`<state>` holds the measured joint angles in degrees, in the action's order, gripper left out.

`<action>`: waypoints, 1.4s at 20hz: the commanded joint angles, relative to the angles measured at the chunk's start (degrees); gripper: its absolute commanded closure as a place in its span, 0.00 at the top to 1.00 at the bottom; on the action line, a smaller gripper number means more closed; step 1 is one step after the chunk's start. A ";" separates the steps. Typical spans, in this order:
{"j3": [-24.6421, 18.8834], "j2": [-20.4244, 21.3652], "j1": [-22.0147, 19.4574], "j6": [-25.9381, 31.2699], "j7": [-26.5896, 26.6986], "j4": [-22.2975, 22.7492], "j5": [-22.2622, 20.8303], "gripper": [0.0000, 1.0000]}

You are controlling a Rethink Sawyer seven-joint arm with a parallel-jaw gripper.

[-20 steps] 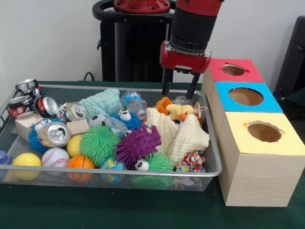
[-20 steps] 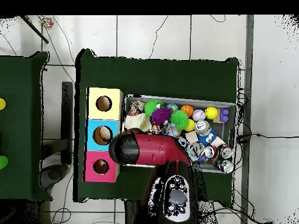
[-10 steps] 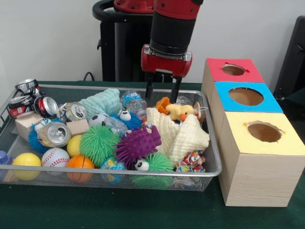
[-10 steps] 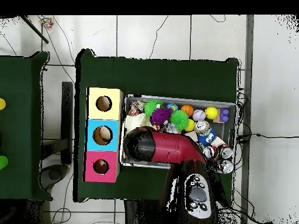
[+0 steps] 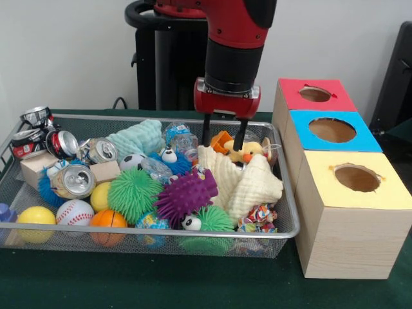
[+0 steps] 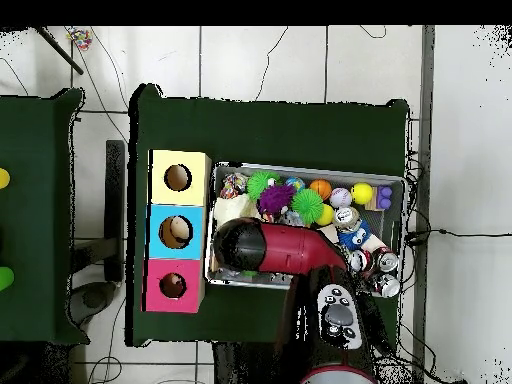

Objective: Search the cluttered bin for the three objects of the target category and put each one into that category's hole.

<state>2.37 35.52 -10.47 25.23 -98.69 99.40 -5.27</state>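
A wire mesh bin (image 5: 161, 231) holds a heap of toys, balls, cans and cloths. My gripper (image 5: 223, 146) hangs open at the bin's back right, one finger either side of an orange toy beside a yellow plush duck (image 5: 248, 150). Nothing is gripped. Cream cloths (image 5: 252, 183) lie just in front of the duck. To the right stand three boxes with round holes: red (image 5: 315, 94), blue (image 5: 332, 130) and yellow (image 5: 356, 177). In the overhead view the red arm (image 6: 280, 250) covers the gripper and the bin's (image 6: 310, 168) near side.
Crushed drink cans (image 5: 73, 181) and wooden blocks (image 5: 33, 164) fill the bin's left end. Purple (image 5: 187, 193) and green (image 5: 133, 193) spiky balls sit in the middle. A baseball (image 5: 75, 211), yellow ball (image 5: 35, 215) and orange ball (image 5: 108, 219) line the front. A mint cloth (image 5: 138, 136) lies at the back.
The gripper has shifted a little to the left over the bin's back right, then dropped lower so its fingers straddle the orange toy.
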 commanded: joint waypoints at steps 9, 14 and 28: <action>-9.92 0.22 -1.60 -1.68 -3.78 5.03 -0.66 1.00; -9.82 1.27 -0.56 -3.46 -5.93 7.11 -0.57 1.00; -9.39 0.10 -0.88 -10.10 -6.97 10.03 -0.98 1.00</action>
<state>-2.73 37.47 -9.86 19.97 -98.69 106.73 -5.25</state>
